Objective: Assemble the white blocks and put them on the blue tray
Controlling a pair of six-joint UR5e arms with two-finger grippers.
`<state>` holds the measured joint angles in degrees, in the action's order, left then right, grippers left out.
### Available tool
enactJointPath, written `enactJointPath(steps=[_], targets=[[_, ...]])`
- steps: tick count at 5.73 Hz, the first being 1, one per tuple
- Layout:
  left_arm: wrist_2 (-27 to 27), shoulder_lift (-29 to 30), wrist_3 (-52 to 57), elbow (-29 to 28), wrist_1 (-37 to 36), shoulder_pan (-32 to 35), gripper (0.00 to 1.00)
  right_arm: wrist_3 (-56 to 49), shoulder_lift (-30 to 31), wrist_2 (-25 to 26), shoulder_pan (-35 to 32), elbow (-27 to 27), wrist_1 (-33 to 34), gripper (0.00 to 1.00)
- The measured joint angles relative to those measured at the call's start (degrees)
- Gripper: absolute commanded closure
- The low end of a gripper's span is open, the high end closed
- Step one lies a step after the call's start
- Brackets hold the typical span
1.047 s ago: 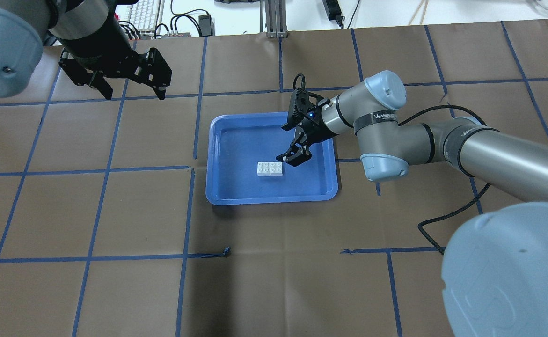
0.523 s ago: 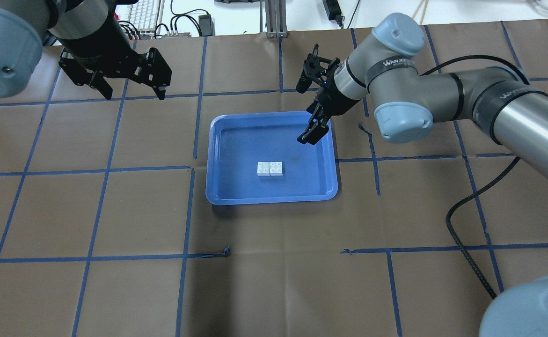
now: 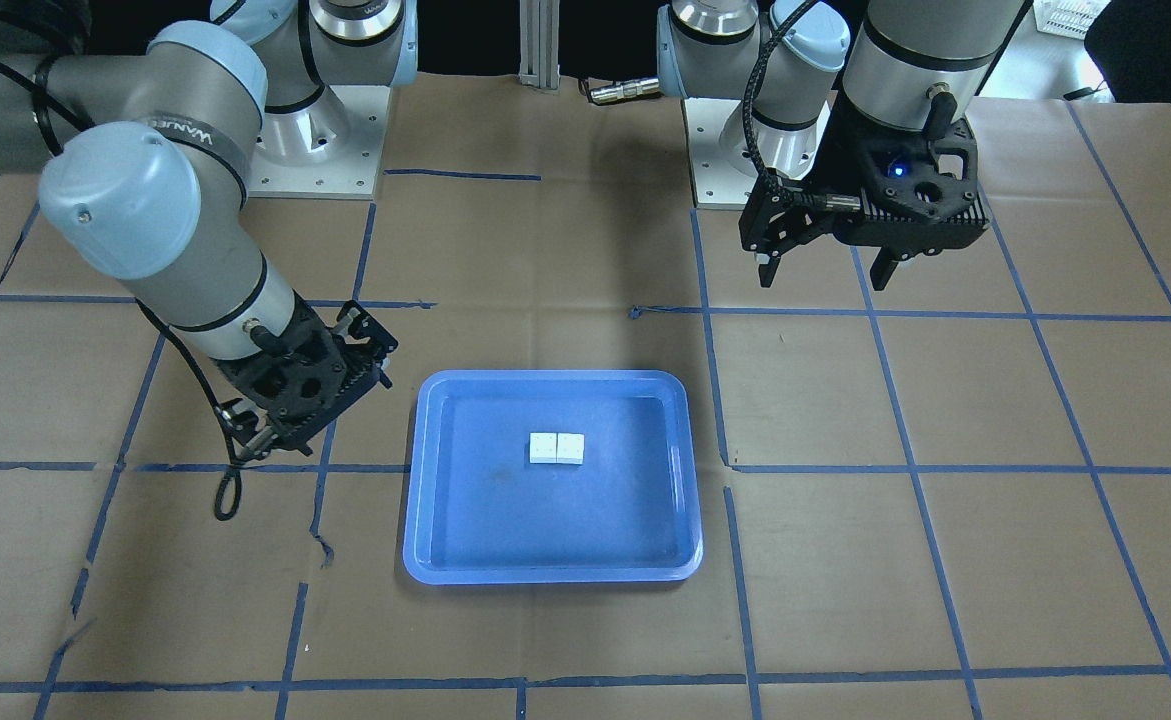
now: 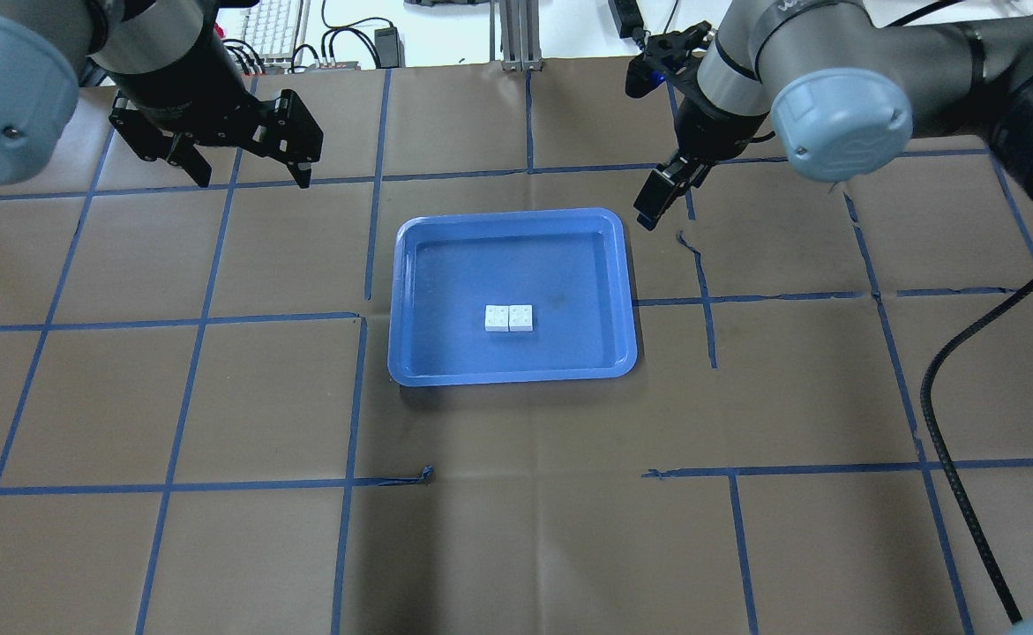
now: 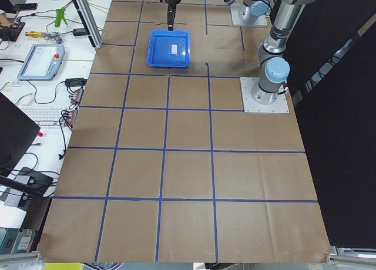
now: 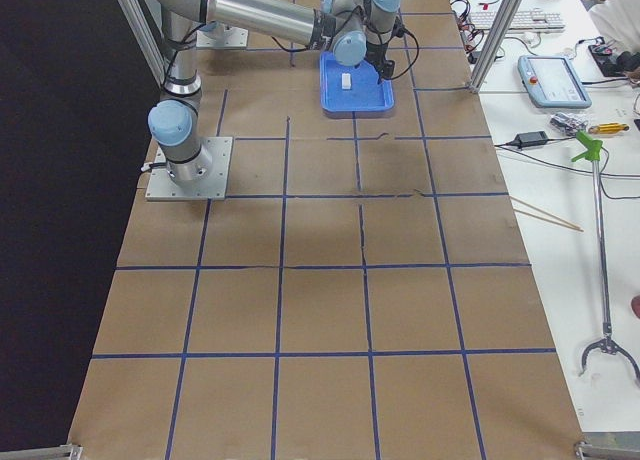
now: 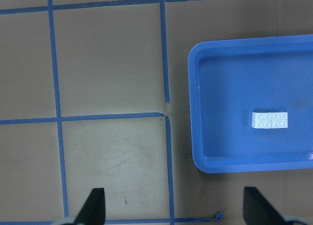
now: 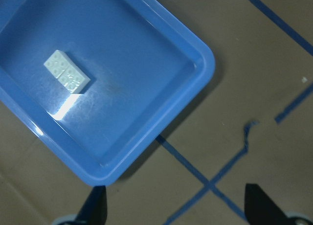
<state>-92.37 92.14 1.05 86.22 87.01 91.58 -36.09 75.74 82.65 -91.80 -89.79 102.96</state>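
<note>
The two white blocks [image 4: 509, 318] lie side by side, touching, studs up, near the middle of the blue tray [image 4: 481, 265]. They also show in the front view [image 3: 556, 448], the left wrist view [image 7: 269, 120] and the right wrist view [image 8: 67, 71]. My right gripper [image 4: 653, 205] is open and empty, raised just outside the tray's far right corner. My left gripper [image 4: 253, 178] is open and empty, raised over the table far left of the tray. In the front view the tray [image 3: 545, 520] lies between the right gripper [image 3: 265, 435] and the left gripper [image 3: 825, 282].
The table is covered in brown paper with a blue tape grid. The right arm's black cable [image 4: 948, 423] hangs above the table on the right. A keyboard [image 4: 273, 26] and an aluminium post [image 4: 516, 35] stand beyond the far edge.
My right gripper has risen from just beside the blocks in the tray and moved away to the far right, past the tray's corner. The blocks and the left arm have not moved.
</note>
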Motion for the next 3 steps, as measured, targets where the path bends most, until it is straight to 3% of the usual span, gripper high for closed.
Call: enactJointPath(steps=[1,3], targets=[[0.0,0.0,0.0,0.0,0.0,0.0,0.01,9.2,2.4,4.4,1.0,1.2,-4.9,0.00],[0.0,0.0,-0.1,0.0,0.0,0.0,0.01,25.0,7.3,7.2,2.3,3.4,-13.6,0.00]])
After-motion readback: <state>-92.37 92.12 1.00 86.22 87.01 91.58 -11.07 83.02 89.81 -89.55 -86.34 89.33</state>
